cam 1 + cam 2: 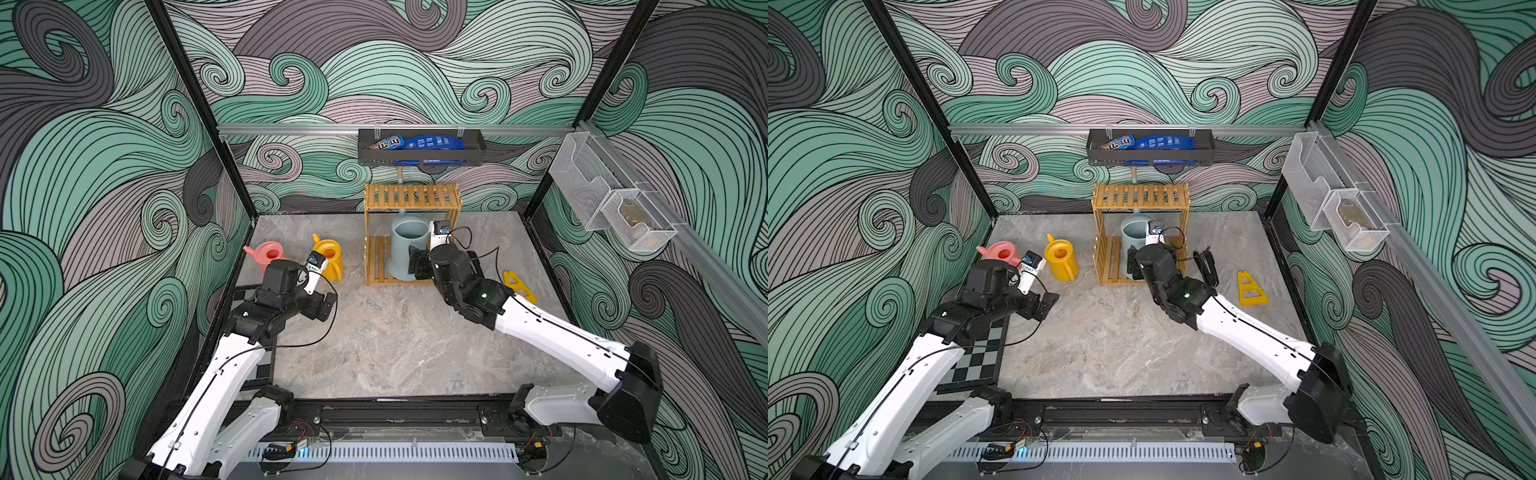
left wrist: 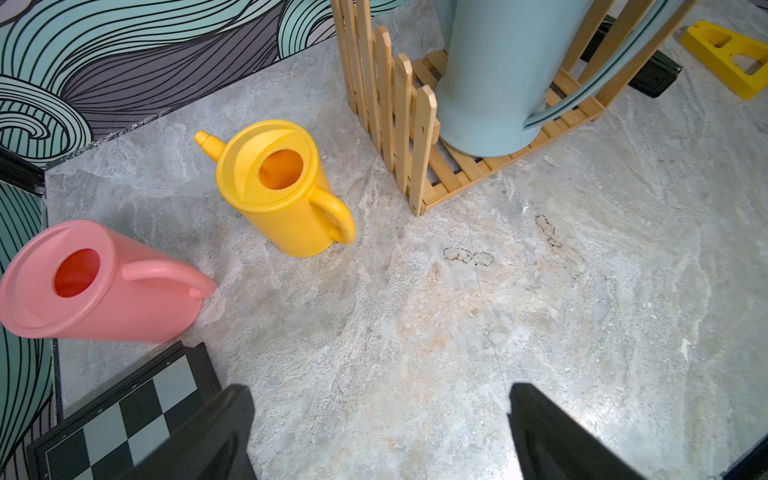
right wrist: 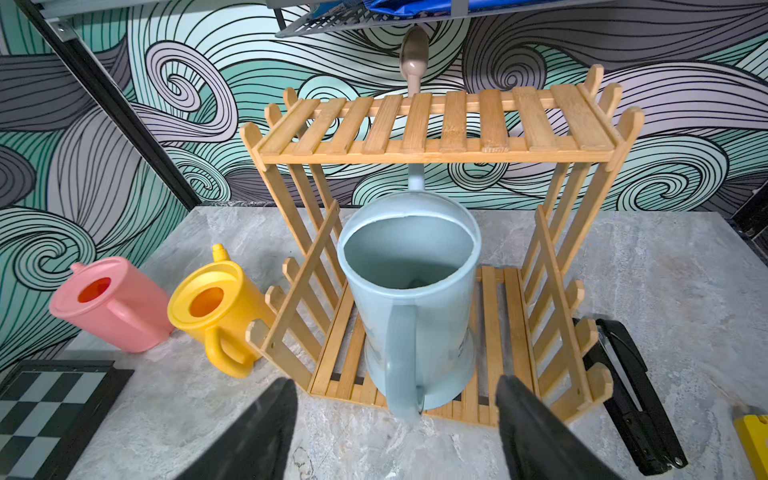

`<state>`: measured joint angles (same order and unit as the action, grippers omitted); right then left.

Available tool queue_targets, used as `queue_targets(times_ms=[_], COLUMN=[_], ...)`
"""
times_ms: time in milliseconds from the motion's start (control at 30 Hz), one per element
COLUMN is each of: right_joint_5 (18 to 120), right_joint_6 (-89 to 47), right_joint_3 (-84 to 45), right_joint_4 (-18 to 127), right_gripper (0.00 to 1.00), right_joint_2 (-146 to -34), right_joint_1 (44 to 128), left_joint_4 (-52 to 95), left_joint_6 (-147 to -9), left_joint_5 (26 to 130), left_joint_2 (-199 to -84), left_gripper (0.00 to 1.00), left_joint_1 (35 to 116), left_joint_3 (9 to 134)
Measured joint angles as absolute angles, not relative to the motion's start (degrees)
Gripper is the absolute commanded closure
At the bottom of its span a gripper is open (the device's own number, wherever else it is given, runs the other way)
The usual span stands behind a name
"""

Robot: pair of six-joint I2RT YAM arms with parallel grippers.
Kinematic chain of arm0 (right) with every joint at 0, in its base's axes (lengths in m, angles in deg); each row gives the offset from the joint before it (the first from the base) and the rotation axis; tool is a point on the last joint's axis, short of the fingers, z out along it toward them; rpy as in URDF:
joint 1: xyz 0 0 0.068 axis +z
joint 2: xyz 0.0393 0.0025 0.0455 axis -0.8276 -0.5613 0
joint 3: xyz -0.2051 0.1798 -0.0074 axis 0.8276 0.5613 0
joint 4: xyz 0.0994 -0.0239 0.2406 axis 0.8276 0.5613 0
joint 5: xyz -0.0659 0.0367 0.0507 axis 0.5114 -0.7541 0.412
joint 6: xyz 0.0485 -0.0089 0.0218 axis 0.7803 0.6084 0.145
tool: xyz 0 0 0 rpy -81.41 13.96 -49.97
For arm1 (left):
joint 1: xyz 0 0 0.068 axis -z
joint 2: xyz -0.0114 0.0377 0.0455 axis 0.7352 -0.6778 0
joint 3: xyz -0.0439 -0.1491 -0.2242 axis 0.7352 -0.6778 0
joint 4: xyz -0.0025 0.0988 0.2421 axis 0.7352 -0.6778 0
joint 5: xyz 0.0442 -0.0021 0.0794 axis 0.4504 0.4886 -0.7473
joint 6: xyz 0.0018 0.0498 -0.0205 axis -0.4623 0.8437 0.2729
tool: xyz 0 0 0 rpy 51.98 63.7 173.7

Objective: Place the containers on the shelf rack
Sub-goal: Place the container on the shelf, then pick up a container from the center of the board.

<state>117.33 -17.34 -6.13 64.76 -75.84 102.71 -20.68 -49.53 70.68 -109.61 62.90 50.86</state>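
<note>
The large pale blue container (image 3: 411, 291) stands upright on the lower tier of the wooden shelf rack (image 3: 436, 133). Its beige spout tip (image 3: 415, 54) rises behind the top shelf. My right gripper (image 3: 397, 399) is open just in front of the rack, its fingers either side of the blue loop handle without touching it. The yellow container (image 2: 274, 187) and the pink container (image 2: 95, 282) stand on the table left of the rack. My left gripper (image 2: 380, 399) hovers open and empty over bare table, nearer than both. In both top views the blue container (image 1: 409, 249) fills only part of the rack's (image 1: 1140, 195) lower tier.
A checkerboard (image 1: 976, 357) lies at the table's left edge under my left arm. A black hand tool (image 3: 631, 386) and a yellow wedge (image 1: 1250, 289) lie right of the rack. A black wall tray (image 1: 419, 149) hangs above the rack, and clear mesh bins (image 1: 611, 203) hang on the right wall.
</note>
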Motion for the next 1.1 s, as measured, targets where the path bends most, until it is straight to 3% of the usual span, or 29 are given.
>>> queue_targets(times_ms=[133,767,1100], right_joint_5=[114.9,104.1,97.9], right_joint_6=[-17.8,-24.9,-26.5], right_joint_3=[-3.0,17.9,22.9], right_joint_4=[66.6,68.2,67.5], right_gripper=[0.01,0.01,0.01], right_joint_2=[-71.8,-49.0,-44.3], right_joint_1=[100.8,87.4,84.1], left_joint_4=[-20.7,-19.9,-19.0], left_joint_6=[-49.6,-50.8,-51.0], left_joint_5=[69.5,68.7,68.4], left_joint_2=[-111.7,-133.9,-147.7], left_gripper=[0.01,0.01,0.02], left_joint_1=[62.9,60.8,58.9], left_joint_3=[52.9,69.8,77.3])
